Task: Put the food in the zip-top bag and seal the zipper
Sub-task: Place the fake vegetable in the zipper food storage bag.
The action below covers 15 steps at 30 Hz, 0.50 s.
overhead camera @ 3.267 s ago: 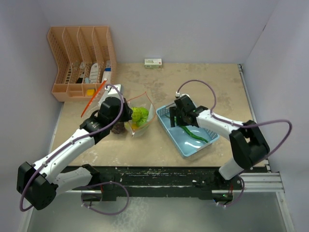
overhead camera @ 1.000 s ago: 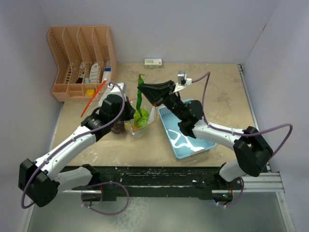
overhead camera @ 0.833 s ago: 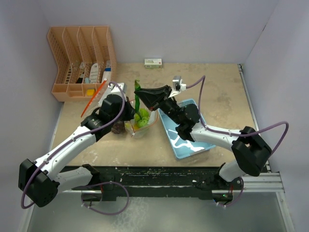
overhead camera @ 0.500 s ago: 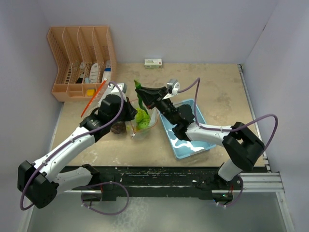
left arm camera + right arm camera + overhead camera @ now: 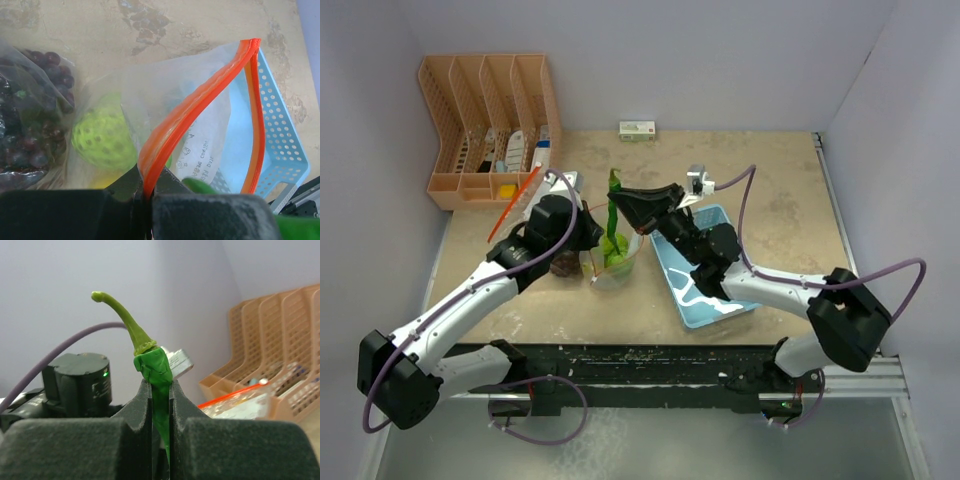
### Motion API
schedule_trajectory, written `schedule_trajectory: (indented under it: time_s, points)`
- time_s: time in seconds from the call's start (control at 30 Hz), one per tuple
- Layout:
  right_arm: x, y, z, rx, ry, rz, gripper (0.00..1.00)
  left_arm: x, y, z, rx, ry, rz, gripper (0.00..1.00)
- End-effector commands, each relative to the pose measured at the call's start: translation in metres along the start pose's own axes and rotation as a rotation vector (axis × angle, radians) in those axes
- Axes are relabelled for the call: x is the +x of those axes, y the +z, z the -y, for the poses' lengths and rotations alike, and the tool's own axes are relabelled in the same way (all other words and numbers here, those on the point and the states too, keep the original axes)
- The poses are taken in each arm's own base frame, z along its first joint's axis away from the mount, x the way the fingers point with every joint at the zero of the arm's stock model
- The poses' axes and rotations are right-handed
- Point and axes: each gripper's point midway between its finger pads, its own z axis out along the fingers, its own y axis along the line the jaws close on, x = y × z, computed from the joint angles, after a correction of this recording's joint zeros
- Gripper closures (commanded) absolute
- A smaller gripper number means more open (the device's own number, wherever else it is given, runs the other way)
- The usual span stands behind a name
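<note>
We see our right tool (image 5: 161, 385) clamped on the long green chili-shaped vegetable (image 5: 151, 362). Both fingers press its flesh just below the stalk, which curls up above them. From the top view the vegetable hangs upright from that tool. Its lower end is at the mouth of the clear zip-top plastic bag (image 5: 612, 262), and we cannot tell whether it touches anything there.

Our left tool (image 5: 147, 189) is closed on the bag's orange zipper strip, pinching one side of the rim so that the mouth gapes. Inside the bag we see a bumpy lime-green round fruit (image 5: 102, 141) low down. The dark red-purple grape bunch (image 5: 31, 145) lies to its left behind clear film, and we cannot tell whether it is in the same bag.

Just beyond the bag's far rim sits the light-blue perforated plastic basket (image 5: 281, 136), resting on the beige surface (image 5: 775, 190). An orange plastic file rack (image 5: 485, 125) stands at the surface's back left corner, well apart from both tools.
</note>
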Motion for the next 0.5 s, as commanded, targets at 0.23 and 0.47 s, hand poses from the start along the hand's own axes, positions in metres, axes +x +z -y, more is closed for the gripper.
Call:
schedule_trajectory:
  time_s: [0.23,0.47]
  points:
    - [0.051,-0.031,-0.009,-0.058,0.264,-0.051,1.00,-0.047,-0.016,0.028,0.085,-0.038,0.137,1.00]
    - [0.065,-0.032,0.007,0.013,0.212,-0.012,1.00,-0.053,-0.025,0.042,0.152,-0.081,0.148,1.00]
